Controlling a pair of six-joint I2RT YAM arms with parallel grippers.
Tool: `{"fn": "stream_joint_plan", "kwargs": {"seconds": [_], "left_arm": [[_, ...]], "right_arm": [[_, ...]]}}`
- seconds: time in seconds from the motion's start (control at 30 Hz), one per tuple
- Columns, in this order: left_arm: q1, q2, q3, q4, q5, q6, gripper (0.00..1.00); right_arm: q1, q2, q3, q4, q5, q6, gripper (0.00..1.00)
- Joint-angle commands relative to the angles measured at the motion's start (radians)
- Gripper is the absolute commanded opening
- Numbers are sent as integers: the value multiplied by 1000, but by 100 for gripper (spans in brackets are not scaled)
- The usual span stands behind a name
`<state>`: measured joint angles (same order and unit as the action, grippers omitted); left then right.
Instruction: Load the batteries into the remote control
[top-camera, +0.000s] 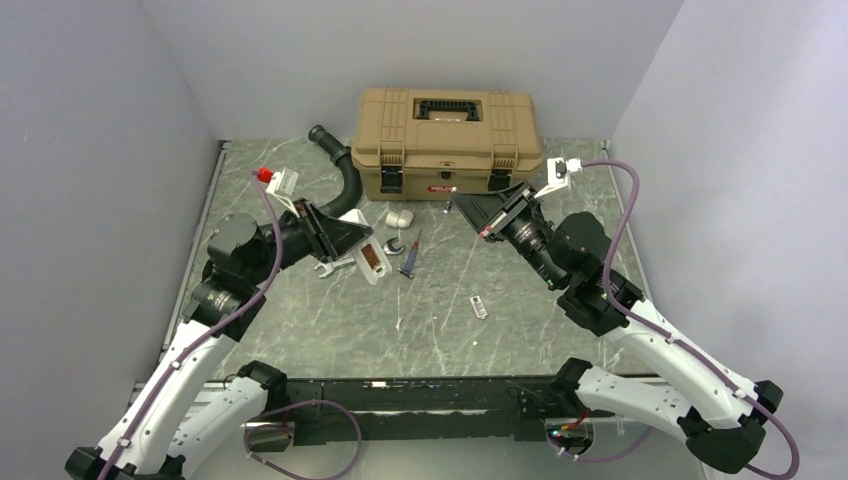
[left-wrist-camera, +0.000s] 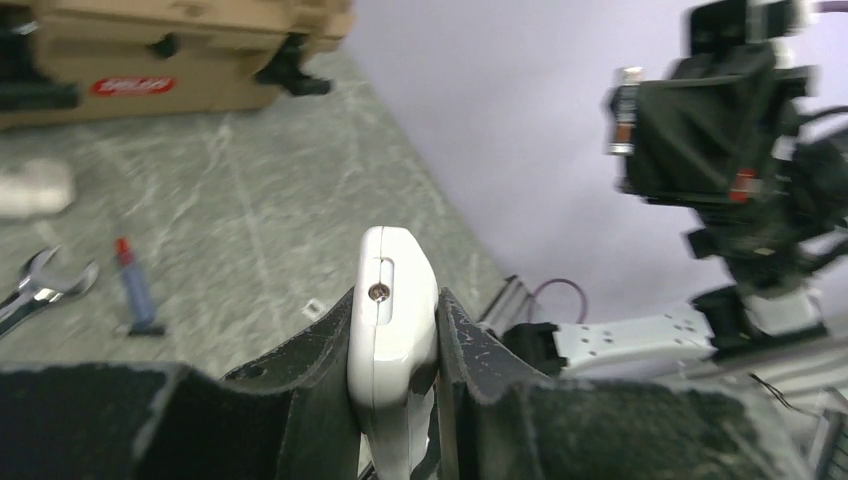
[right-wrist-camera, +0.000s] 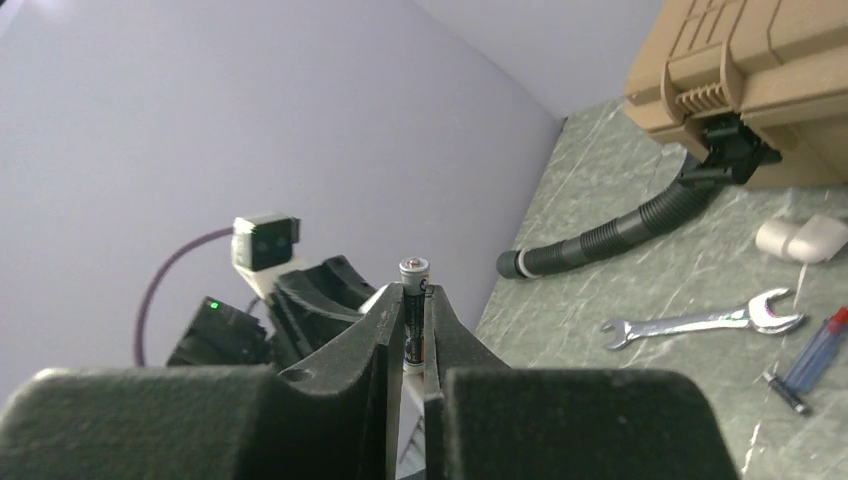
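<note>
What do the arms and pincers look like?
The left arm and right arm have white lower links, black joints and a purple cable each. The left pincer and right pincer are black, wedge-shaped, with a white camera mount; the left's has a red piece.

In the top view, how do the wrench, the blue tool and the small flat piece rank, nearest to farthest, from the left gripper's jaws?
1. wrench, right by the left gripper.
2. blue tool, a little to the right.
3. small flat piece, far right, nearer the arm bases.
</note>
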<state>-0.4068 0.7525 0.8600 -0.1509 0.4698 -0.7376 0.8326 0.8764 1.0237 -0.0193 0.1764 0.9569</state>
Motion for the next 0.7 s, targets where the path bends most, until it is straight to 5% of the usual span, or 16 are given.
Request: {"fn": "stream_joint_plan", "kwargs": {"seconds": [0.0, 0.3, 0.67], "left_arm": [[3, -3, -10, 320, 188, -98, 0], [3, 35, -35, 456, 288, -161, 0], [5, 51, -10, 268, 162, -149, 0]], "right_arm": [[-2, -24, -21, 148, -81, -216, 0], [-2, 131, 164, -103, -451, -639, 0], [21, 57, 0, 138, -557, -689, 0]]}}
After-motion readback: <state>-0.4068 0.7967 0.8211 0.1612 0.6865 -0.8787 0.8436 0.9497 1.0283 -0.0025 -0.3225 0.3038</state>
